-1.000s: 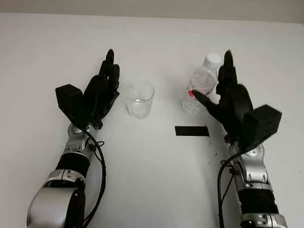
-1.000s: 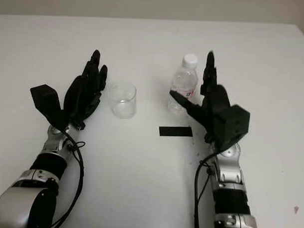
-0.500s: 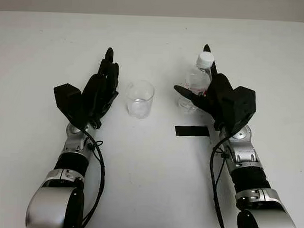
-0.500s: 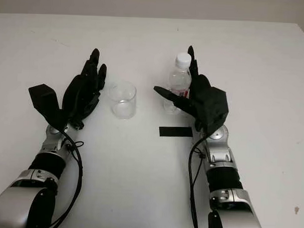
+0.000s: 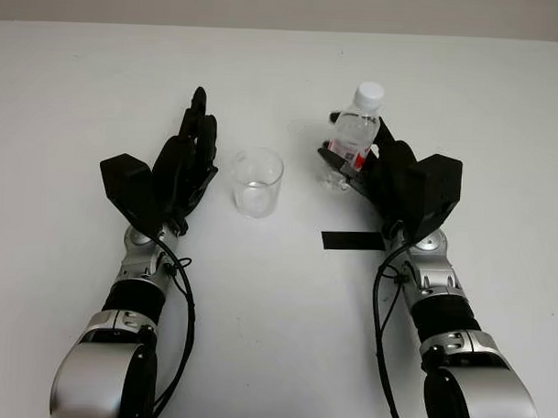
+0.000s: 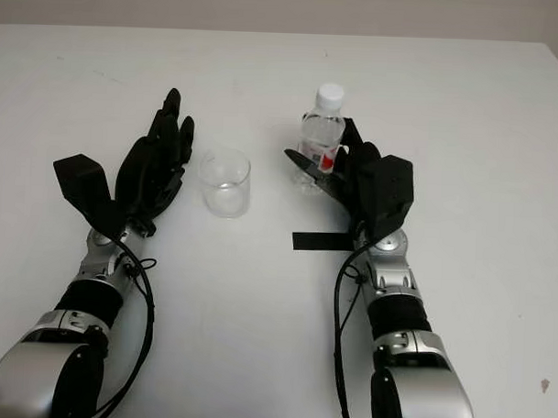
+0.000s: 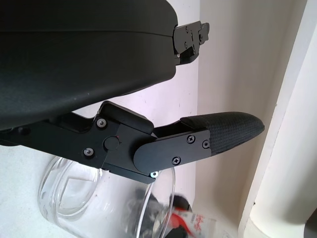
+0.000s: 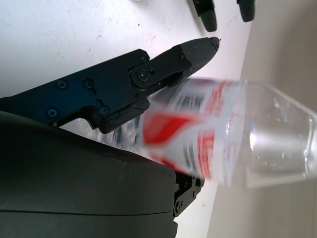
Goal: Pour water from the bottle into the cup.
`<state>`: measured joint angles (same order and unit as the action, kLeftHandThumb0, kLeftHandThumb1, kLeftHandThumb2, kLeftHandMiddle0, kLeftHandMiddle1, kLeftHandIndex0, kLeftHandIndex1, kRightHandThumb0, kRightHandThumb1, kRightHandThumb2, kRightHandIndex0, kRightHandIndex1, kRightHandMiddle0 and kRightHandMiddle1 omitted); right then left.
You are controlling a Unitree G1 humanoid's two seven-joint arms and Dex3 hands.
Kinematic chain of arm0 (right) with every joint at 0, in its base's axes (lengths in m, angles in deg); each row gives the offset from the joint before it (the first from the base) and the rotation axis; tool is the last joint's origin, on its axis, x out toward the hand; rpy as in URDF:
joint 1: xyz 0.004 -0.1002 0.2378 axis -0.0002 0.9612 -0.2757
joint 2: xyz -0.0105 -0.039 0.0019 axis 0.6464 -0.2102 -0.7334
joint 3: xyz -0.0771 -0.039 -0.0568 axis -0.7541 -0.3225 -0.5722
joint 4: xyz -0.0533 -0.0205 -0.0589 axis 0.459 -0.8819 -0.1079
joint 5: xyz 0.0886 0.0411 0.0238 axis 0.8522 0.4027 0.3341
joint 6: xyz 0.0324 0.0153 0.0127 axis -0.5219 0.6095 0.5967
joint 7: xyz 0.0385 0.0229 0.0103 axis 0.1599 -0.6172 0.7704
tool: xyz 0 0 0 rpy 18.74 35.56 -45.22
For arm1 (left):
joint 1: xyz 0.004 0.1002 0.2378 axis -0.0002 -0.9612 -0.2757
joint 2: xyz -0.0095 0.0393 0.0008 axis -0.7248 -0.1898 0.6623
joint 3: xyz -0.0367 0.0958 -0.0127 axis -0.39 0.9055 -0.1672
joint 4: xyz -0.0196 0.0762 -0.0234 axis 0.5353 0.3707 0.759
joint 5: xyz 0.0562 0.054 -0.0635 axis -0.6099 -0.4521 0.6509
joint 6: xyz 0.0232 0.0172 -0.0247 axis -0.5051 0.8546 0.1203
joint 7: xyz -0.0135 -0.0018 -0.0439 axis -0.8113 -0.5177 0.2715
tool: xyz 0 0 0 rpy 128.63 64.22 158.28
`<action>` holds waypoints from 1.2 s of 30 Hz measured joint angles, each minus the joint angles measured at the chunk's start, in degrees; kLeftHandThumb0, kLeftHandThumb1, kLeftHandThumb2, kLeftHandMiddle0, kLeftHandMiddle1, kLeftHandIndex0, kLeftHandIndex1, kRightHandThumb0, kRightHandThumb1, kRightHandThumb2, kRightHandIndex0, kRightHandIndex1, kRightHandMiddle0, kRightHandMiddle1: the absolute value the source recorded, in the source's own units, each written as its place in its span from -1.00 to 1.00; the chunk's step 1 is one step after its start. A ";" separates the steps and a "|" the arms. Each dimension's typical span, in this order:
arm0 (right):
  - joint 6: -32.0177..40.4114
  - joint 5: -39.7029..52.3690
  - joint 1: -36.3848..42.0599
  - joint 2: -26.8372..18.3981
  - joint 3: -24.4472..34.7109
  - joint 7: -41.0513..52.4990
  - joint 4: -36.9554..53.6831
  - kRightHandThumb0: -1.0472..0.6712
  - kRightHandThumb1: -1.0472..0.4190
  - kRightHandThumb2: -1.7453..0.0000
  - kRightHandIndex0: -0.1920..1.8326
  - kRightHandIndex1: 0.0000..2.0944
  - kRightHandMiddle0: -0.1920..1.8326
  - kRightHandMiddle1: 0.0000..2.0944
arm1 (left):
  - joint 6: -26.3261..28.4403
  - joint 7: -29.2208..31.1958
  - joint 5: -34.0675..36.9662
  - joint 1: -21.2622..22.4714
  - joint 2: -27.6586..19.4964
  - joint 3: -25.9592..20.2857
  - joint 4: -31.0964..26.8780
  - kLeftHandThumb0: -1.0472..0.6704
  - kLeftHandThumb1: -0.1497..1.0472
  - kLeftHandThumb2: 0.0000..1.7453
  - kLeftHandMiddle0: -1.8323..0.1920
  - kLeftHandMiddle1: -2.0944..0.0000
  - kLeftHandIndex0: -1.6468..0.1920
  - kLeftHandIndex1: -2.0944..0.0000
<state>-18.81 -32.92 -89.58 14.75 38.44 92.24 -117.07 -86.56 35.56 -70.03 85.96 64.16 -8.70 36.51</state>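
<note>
White tabletop [image 5: 284,72] carries all items. Right hand [image 5: 377,171] grasps the clear plastic water bottle [image 5: 353,143], upright, white cap on; red-and-white label, print not legible. Empty clear cup [image 5: 257,182] stands between the hands, well apart from the bottle. Left hand [image 5: 189,160] open, just beside the cup, holding nothing. Black tape strip [image 5: 353,240] lies on the tabletop near the right wrist.

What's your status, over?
Right hand shut on clear plastic bottle, white cap on. Left hand open beside clear glass cup. Nothing between them.
</note>
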 measured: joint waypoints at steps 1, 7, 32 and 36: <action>-0.12 -0.32 -0.18 -0.14 -0.18 0.35 -0.21 -0.32 -1.00 0.72 0.47 0.99 0.26 1.00 | -0.03 0.00 0.00 0.00 0.00 0.00 0.00 -0.81 1.00 -0.26 1.00 1.00 1.00 1.00; -0.20 -3.14 -1.04 -2.19 -2.42 2.30 -0.29 -0.31 -1.00 0.62 0.59 1.00 0.32 1.00 | -0.02 -0.25 -0.07 0.00 -0.01 0.04 0.00 -0.81 1.00 -0.25 1.00 1.00 1.00 1.00; -7.80 -34.81 -13.46 -12.47 -18.07 -19.73 -6.10 -0.28 -1.00 0.59 0.43 1.00 0.08 1.00 | -0.41 -0.62 -0.35 0.19 0.39 0.05 -0.01 -0.82 1.00 -0.26 1.00 1.00 1.00 1.00; -7.36 -38.47 -16.45 -12.51 -21.18 -21.67 -8.67 -0.28 -1.00 0.62 0.45 1.00 0.10 1.00 | -0.42 -0.91 -0.38 0.28 0.60 0.09 -0.15 -0.82 1.00 -0.25 1.00 1.00 1.00 1.00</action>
<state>-26.17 -71.39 -106.04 2.23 17.26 70.57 -125.74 -86.97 34.65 -70.41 86.23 64.76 -8.61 36.36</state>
